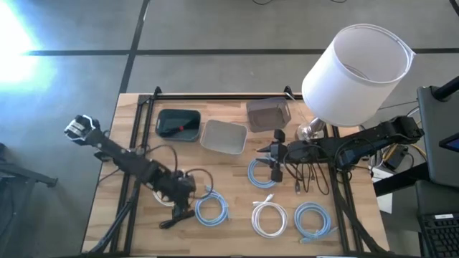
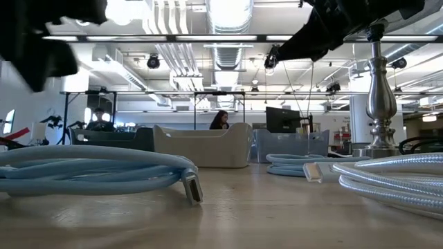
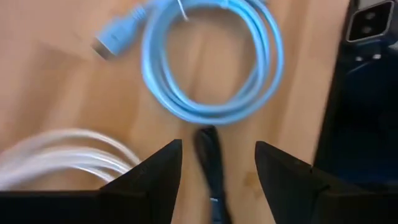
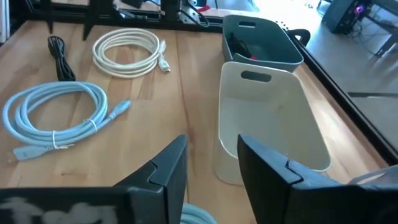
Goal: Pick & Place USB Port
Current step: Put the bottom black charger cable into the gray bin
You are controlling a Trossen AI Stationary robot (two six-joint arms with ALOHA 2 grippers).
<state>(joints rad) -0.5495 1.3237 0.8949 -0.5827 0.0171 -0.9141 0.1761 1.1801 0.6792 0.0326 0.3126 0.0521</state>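
Several coiled USB cables lie flat on the wooden table. A black cable [image 1: 172, 218] lies near the table's near-left corner, with a light blue coil [image 1: 211, 209] beside it. My left gripper [image 1: 183, 195] hovers there, open and pointing down. In the left wrist view its fingers stand either side of the black cable's end [image 3: 209, 168] without touching it, the blue coil [image 3: 211, 62] just beyond. My right gripper [image 1: 275, 162] is open above another blue coil [image 1: 261, 173], beside the beige bin [image 4: 273, 118].
Three bins stand along the far side: dark teal [image 1: 178, 124], beige [image 1: 224, 136] and grey [image 1: 268, 112]. A lamp with a white shade [image 1: 356, 64] stands at the far right. A white coil [image 1: 269, 218] and a blue coil [image 1: 314, 219] lie near the near edge.
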